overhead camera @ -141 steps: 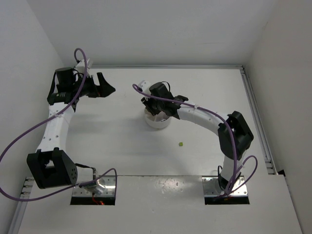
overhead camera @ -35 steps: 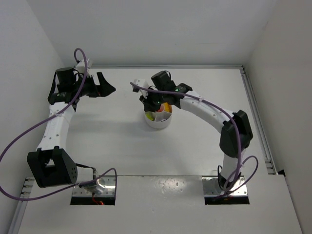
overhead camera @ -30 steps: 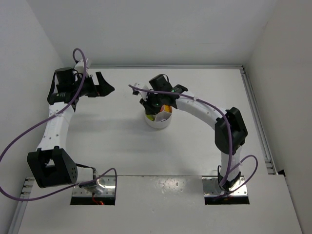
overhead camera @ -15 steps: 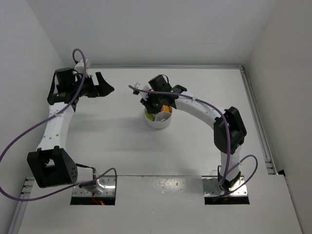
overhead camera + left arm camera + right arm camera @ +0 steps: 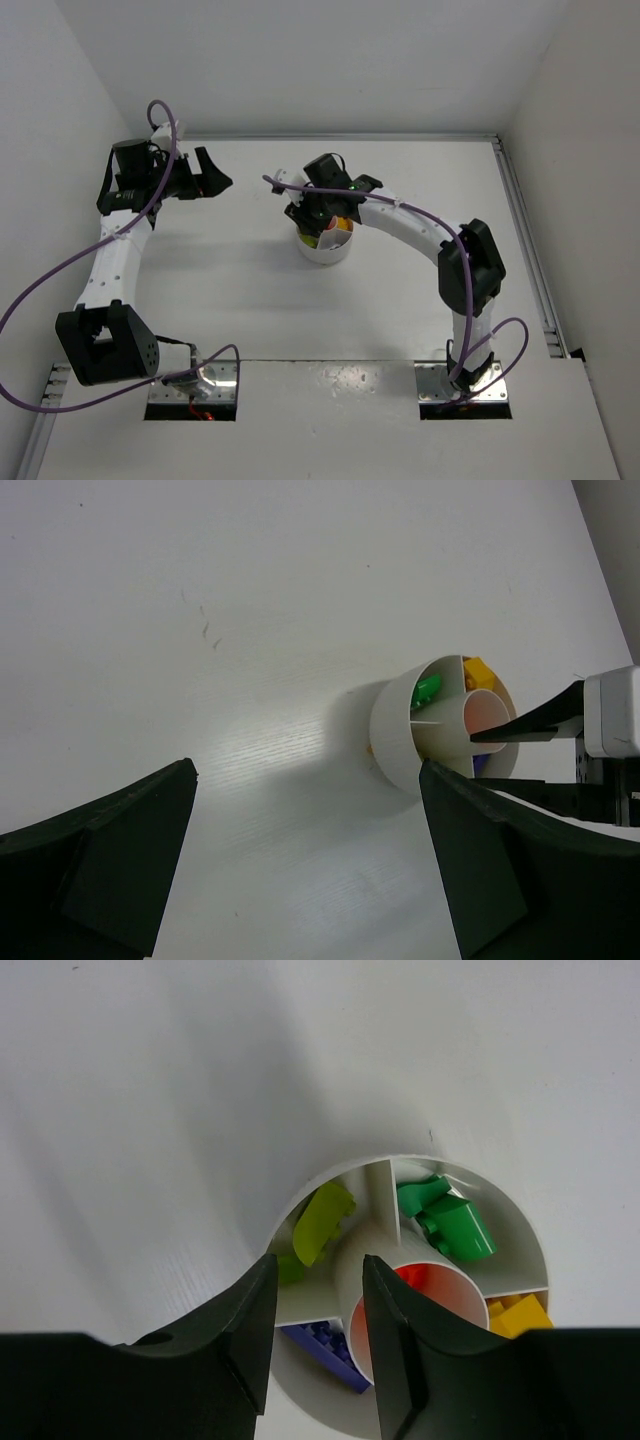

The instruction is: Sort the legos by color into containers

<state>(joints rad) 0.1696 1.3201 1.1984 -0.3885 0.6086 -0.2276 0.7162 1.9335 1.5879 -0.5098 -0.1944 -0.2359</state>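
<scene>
Bricks lie in the white dish (image 5: 322, 254) at mid-frame: lime brick (image 5: 320, 1222), green bricks (image 5: 447, 1223), red brick (image 5: 418, 1278), yellow brick (image 5: 520, 1316), purple brick (image 5: 322, 1344). The right gripper (image 5: 315, 1330) hovers above them, partly open and empty. At the upper left, the left gripper (image 5: 212, 173) gapes wide, holding nothing.

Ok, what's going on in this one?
The right claw hangs over the round white dish, jaws apart and holding nothing, above the wedge where a lime brick lies. Green bricks, yellow bricks and purple bricks each have their own wedge, and a red brick sits in the centre well. The left claw is wide open, off at the far left, touching nothing.
</scene>
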